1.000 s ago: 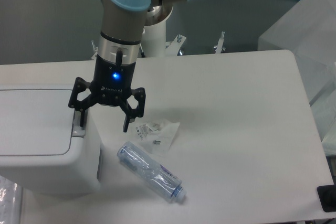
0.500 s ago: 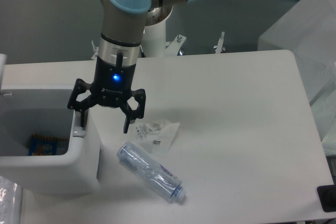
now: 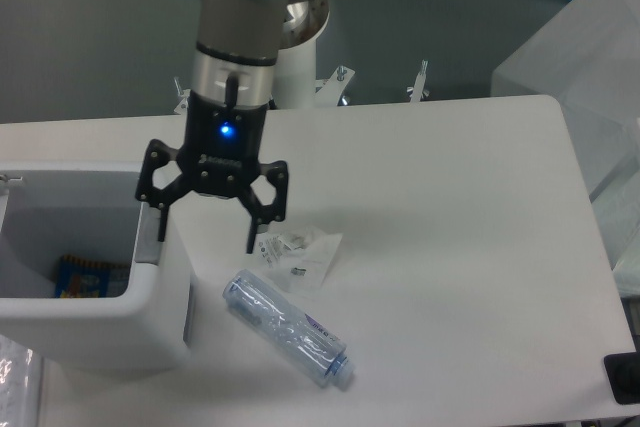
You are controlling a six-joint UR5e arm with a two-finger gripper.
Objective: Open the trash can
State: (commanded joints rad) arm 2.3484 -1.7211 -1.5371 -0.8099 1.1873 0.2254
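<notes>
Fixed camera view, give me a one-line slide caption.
Open gripper above the opened trash can, clear bottle lying nearby.

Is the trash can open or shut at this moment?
Open. The trash can shows its hollow interior with a colourful packet at the bottom; no lid covers it.

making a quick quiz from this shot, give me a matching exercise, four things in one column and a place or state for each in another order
Things:
1. trash can
2. clear plastic bottle
3. small clear plastic bag
4. end effector

Places or states:
a. lying on its side on the table
b. fingers spread, holding nothing
c. open, a colourful packet inside
d. flat on the table between the end effector and the bottle

Pairs: 1-c, 2-a, 3-d, 4-b
</notes>
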